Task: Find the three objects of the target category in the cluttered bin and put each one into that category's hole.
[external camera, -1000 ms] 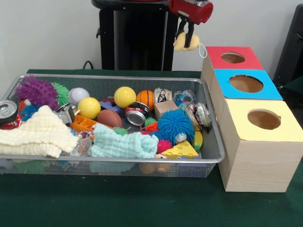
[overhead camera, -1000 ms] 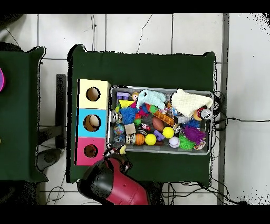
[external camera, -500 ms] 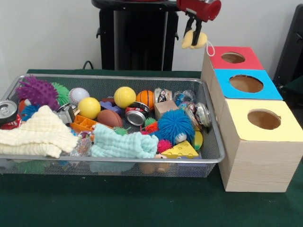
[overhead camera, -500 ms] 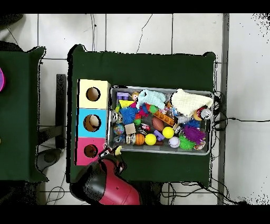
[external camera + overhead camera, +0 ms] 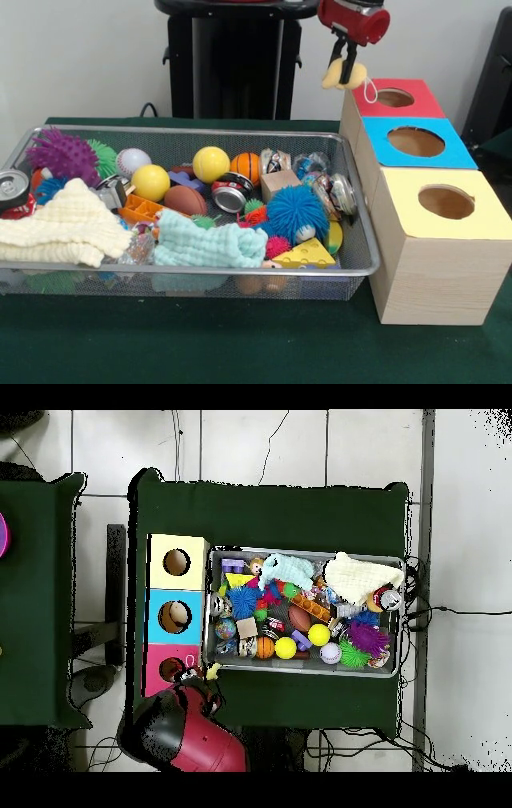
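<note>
Gripper at upper right of frame, fingers pinching a pale yellow plush toy. Toy hangs just left of the red box and its hole.

No text, label, brand, number or sign can be read anywhere in either view. The cans in the bin carry printed wrappers, but the print is too small and blurred to make out. The boxes' coloured tops bear no lettering.
</note>
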### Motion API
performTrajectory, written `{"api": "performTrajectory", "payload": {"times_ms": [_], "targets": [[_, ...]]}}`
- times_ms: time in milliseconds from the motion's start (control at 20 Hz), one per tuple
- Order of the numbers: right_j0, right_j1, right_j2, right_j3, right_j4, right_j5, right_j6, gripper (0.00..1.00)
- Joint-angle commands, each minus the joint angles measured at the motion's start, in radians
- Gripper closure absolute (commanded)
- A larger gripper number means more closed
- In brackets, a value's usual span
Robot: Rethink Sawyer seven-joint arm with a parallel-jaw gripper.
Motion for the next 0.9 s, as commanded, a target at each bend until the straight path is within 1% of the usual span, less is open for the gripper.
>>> {"api": "performTrajectory", "payload": {"times_ms": [50,350,650,750,900], "targets": [[0.003,0.056,0.094,0.018,0.077,-0.078,0.307,1.00],[-0.001,0.048,0.078,0.007,0.059,-0.050,0.311,1.00],[-0.009,0.052,0.088,0.002,0.061,-0.050,0.312,1.00],[-0.001,0.053,0.078,-0.007,0.062,-0.038,0.314,1.00],[0.035,0.062,0.041,-0.036,0.067,0.015,0.335,1.00]]}}
